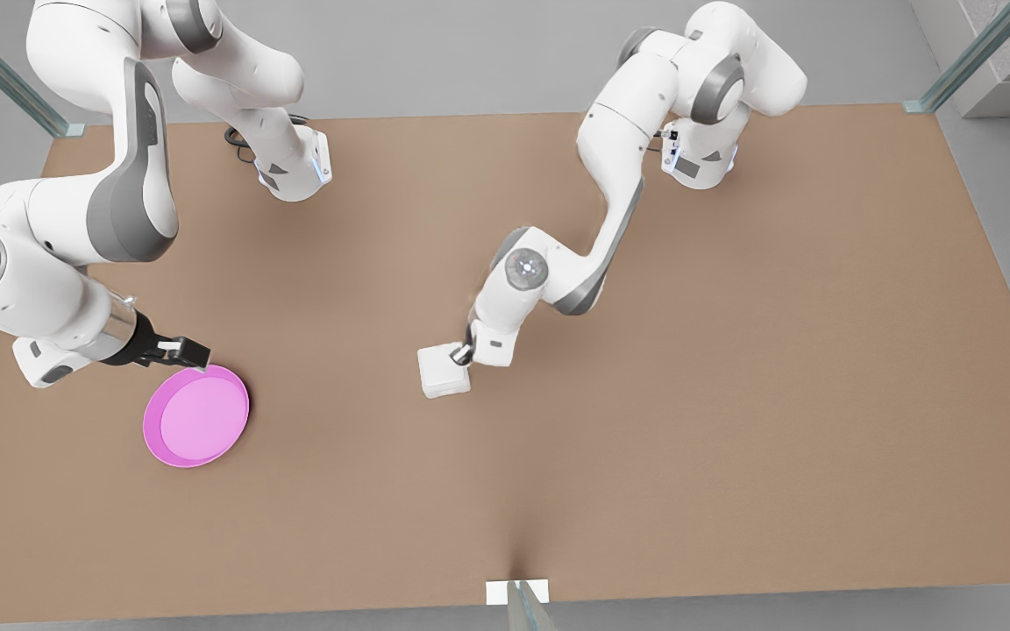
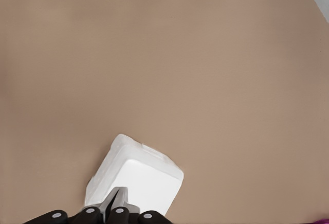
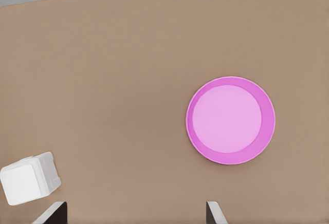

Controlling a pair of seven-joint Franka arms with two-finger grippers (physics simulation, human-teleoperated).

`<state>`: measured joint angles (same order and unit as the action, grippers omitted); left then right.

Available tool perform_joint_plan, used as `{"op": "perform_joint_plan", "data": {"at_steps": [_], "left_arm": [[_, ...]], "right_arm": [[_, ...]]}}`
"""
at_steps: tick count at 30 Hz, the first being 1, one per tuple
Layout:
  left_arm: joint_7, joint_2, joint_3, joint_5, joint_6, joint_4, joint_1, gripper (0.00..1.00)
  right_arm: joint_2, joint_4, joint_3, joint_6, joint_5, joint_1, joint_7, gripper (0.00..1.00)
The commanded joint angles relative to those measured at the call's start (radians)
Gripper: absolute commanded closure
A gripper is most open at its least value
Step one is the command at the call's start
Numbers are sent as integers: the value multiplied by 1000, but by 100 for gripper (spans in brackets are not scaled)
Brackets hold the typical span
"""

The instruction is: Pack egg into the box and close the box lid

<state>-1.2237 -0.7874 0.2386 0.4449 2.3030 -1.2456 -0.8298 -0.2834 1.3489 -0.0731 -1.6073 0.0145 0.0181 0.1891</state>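
box (image 1: pixel 444 372) closed mid-table, lid (image 2: pixel 145 184) down, contents hidden, left gripper (image 2: pixel 119 197) pinched together, tips on the lid's edge, right gripper (image 3: pixel 134 211) spread wide, holding nothing, hovering at the pink plate (image 1: pixel 196 416) rim

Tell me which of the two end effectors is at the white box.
The left end effector, its fingers shut, rests on the closed box. The right end effector, fingers open, hangs by the pink plate.

left pincer (image 1: pixel 461 354) pinched together and low; right pincer (image 1: pixel 192 352) spread wide
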Motion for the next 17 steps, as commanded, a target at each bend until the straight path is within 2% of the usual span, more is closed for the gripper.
{"op": "perform_joint_plan", "data": {"at_steps": [1,2,3,4,5,6,7,8,9,17], "left_arm": [[603,33,31,44,-776,136,283,54],[958,48,73,-49,-978,169,420,0],[1152,92,134,-181,-1034,204,420,0],[1380,233,148,-322,-1057,204,419,0],[1397,350,143,-359,-1071,187,425,0],[1399,485,76,-426,-1070,112,452,0],[1431,577,-64,-492,-1074,86,538,0],[1446,640,-71,-500,-1053,-4,546,0],[1524,663,-73,-499,-1024,-66,560,0],[1527,662,-73,-499,-1022,-66,561,0]], "right_arm": [[1,0,-1,1,-2,2,-16,0],[1,0,-1,1,-2,2,-16,0],[1,0,-1,0,-2,3,-17,0],[1,0,1,0,-4,3,-17,0],[1,0,-1,0,-2,3,-17,0],[1,0,-1,1,-2,5,-17,0],[1,0,-1,3,-4,5,-17,0],[0,0,1,6,-2,8,-22,0],[0,1,1,6,-4,6,-19,0],[-5,1,1,7,-4,6,-19,0]]}}
